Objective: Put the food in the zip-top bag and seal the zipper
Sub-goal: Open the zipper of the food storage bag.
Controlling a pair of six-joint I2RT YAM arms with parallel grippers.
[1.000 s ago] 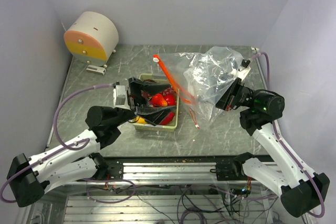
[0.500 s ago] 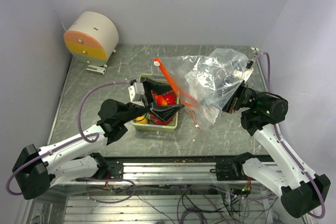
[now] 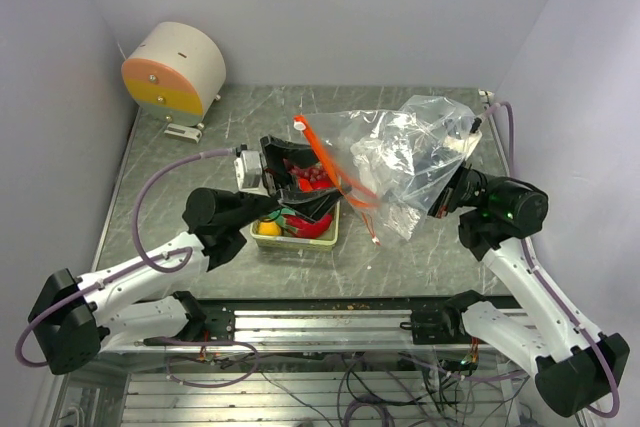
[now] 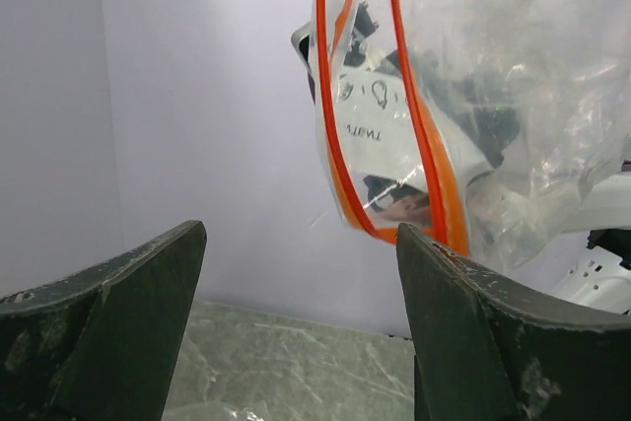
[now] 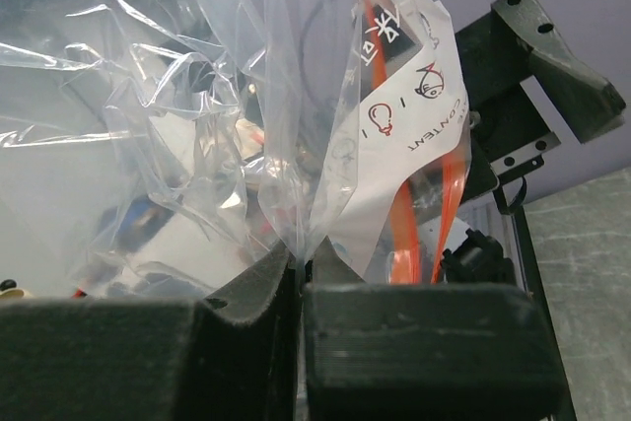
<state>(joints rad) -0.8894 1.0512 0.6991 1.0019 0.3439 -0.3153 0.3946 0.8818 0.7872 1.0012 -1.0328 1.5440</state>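
Note:
The clear zip-top bag (image 3: 405, 157) with an orange zipper strip (image 3: 322, 155) hangs over the right half of the table, its mouth toward the tray. My right gripper (image 3: 447, 195) is shut on a fold of the bag's plastic, as the right wrist view (image 5: 301, 261) shows. The food lies in the pale green tray (image 3: 300, 240): an orange (image 3: 268, 228), a red piece (image 3: 318, 226) and a dark red bunch (image 3: 306, 173). My left gripper (image 3: 312, 185) is open and empty above the tray, pointing at the bag mouth (image 4: 380, 115); its fingers (image 4: 493, 342) hold nothing.
A round white drum with an orange and yellow face (image 3: 175, 67) stands at the back left. Grey walls close in the table on three sides. The right arm's base (image 3: 500, 209) sits near the right edge.
My left gripper has shifted right over the tray and tipped up toward the bag mouth. The bag has swung a little leftward, and the right gripper has barely moved.

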